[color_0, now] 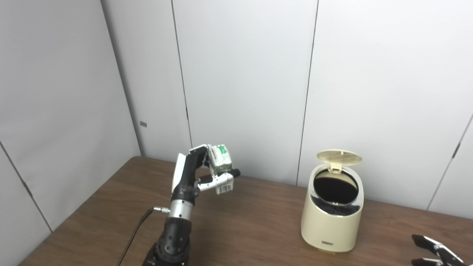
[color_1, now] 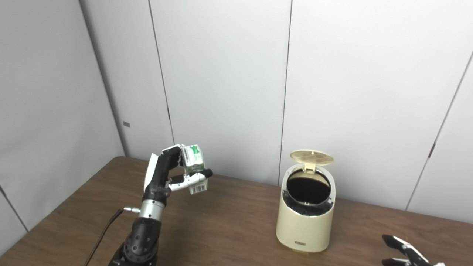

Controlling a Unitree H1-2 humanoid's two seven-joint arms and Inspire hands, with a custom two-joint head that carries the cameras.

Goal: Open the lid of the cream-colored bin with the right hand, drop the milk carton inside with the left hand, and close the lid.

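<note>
The cream-colored bin stands on the brown table at the right, its round lid flipped up and its dark inside showing. My left hand is raised above the table to the left of the bin and is shut on the green-and-white milk carton, held well above the surface. My right hand shows only as dark fingertips at the bottom right corner, spread apart and empty, to the right of the bin and apart from it. The same scene shows in the right eye view: bin, carton.
Grey wall panels close the table's far edge and left side. A dark cable hangs beside my left forearm.
</note>
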